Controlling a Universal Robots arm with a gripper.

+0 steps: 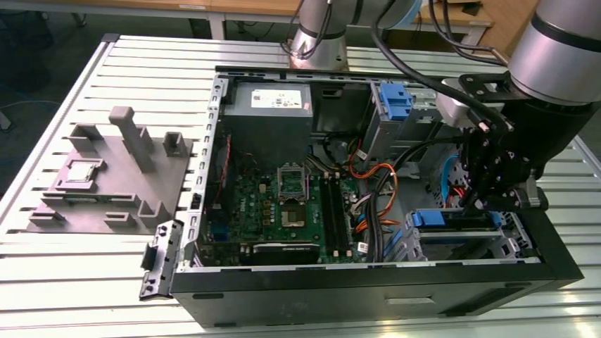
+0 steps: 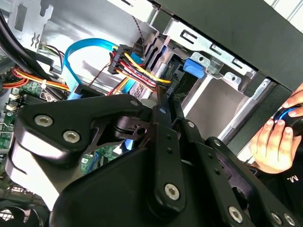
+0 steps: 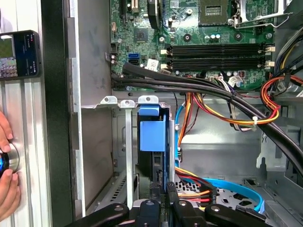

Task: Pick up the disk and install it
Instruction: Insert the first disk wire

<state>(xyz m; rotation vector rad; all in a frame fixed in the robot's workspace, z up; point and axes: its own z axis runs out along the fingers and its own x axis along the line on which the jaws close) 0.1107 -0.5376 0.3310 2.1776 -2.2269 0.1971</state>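
Observation:
The disk (image 1: 454, 220), edged with bright blue rails, sits in the drive bay at the corner of the open computer case (image 1: 376, 292) on the exterior view's right. In the first wrist view the disk (image 3: 152, 135) stands edge-on in the bay's metal slot. My gripper (image 1: 481, 206) hangs straight above it, jaws drawn close together. Its fingertips (image 3: 156, 189) are right at the disk's near end, closed on something there. In the second wrist view the gripper (image 2: 166, 97) points down into the bay beside a bundle of cables (image 2: 137, 66).
A narrow blue latch (image 1: 396, 98) stands upright at the case's back. Orange, yellow and blue cables (image 3: 222, 113) run beside the bay, next to the motherboard (image 1: 281, 204). A grey fixture (image 1: 112, 176) lies at the exterior view's left. A person's hand (image 2: 274, 142) rests just outside the case wall.

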